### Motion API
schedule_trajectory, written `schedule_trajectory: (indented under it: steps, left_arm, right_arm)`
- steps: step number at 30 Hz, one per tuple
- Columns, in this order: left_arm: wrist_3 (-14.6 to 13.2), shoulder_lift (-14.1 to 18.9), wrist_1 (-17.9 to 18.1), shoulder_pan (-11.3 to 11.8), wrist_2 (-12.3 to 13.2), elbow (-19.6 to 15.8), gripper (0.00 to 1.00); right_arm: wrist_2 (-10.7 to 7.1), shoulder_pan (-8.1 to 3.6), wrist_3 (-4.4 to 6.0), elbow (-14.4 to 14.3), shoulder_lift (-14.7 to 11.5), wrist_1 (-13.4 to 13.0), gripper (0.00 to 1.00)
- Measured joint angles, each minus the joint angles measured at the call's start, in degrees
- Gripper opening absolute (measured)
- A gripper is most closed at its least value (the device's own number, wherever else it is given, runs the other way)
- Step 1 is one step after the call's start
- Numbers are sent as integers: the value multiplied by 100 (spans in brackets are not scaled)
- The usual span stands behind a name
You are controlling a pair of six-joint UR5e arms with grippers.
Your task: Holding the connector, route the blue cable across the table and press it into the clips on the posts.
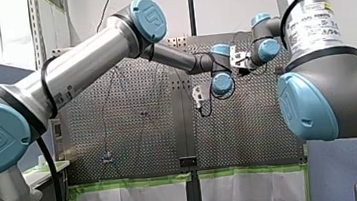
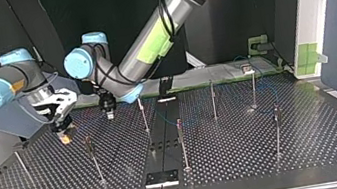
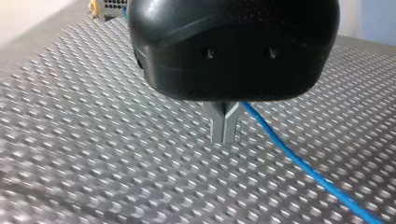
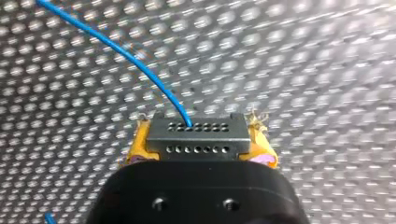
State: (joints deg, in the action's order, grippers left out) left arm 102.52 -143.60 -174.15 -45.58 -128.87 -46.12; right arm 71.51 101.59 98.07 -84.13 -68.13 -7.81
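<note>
Right wrist view: the perforated dark-grey connector [image 4: 196, 148] clamped in the right gripper [image 4: 198, 140] could be dislodged if the thin blue cable [image 4: 135, 63] is snagged by the clenched left gripper [image 3: 224, 128].

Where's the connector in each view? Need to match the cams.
Right wrist view: connector clamped between my right gripper's yellow pads.
Top view: at the view's left, at that gripper's tip, low over the table.
Left wrist view: far ahead of my left gripper, barely visible.
Front view: too small to tell.
Shared landmark: the blue cable, which leaves the connector.
</note>
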Motion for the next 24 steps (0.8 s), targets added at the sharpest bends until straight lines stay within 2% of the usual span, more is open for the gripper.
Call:
schedule_trajectory:
  steps: [6,15,24]
  left_arm:
    - [-6,210,-1,-34,-2,0,0]
    - [52,313,-159,-97,-9,2,0]
    - [43,575,-162,-152,-174,1,0]
  right_arm:
    - [-61,-9,27,12,-271,64,0]
    - [-71,-13,30,33,-415,205,0]
    - [-112,-12,37,146,-631,391,0]
